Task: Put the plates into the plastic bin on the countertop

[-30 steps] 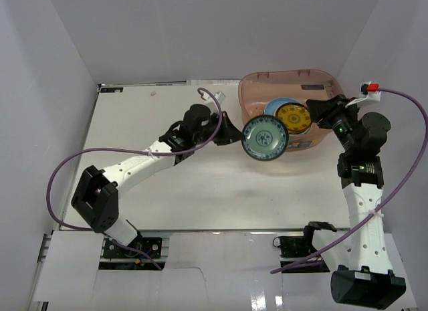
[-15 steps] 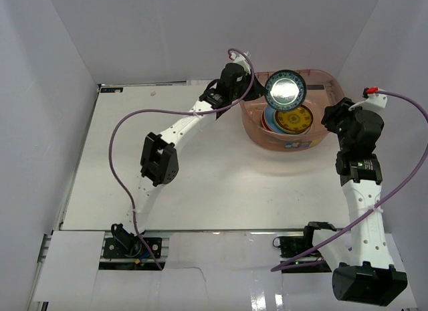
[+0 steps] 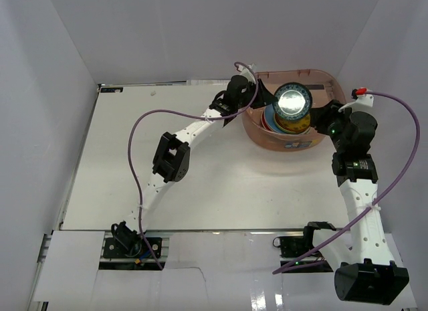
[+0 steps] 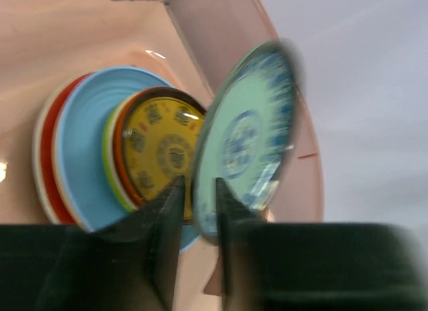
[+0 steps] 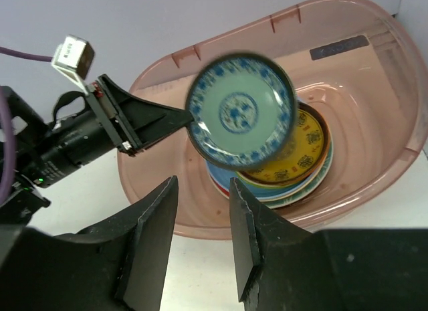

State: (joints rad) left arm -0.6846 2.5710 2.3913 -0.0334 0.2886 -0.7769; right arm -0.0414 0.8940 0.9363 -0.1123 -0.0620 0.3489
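**Left gripper** [image 4: 194,194]: jaws are standing slightly parted, with a slit showing beside one finger.
**White-blue patterned plate** [image 4: 247,137]: blurred; its rim is sitting between the fingertips and its face is rising just ahead of them.
**Stacked plates**, amber patterned plate [image 4: 160,147] uppermost: lying beyond the fingertips, inside the plastic bin [image 5: 384,104].
**Right gripper** [image 5: 200,237]: hovering empty with jaws apart, and the bin is lying just ahead of it.
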